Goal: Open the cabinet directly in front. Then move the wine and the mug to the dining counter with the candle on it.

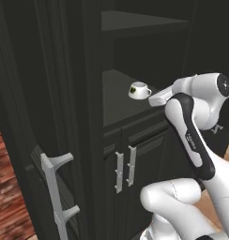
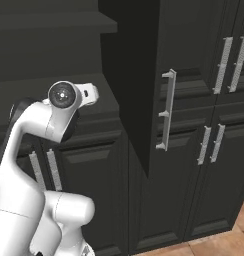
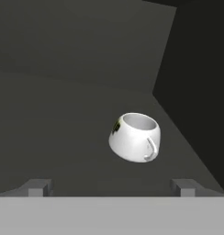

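The black cabinet stands with both upper doors swung open. Its left door's silver bar handle is near me, and the right door's handle shows in the right base view. The small white mug stands upright on the dark inner shelf, its dark and yellow-green mark facing left. My gripper is open and empty, a short way in front of the mug, with the mug's handle turned toward it. My hand reaches in over the shelf's edge. The wine, dining counter and candle are out of view.
A second dark shelf sits above the mug's shelf. Below are shut lower doors with short silver handles. More black cabinet doors stand to the right. The open right door juts out beside my arm. Wood floor lies low right.
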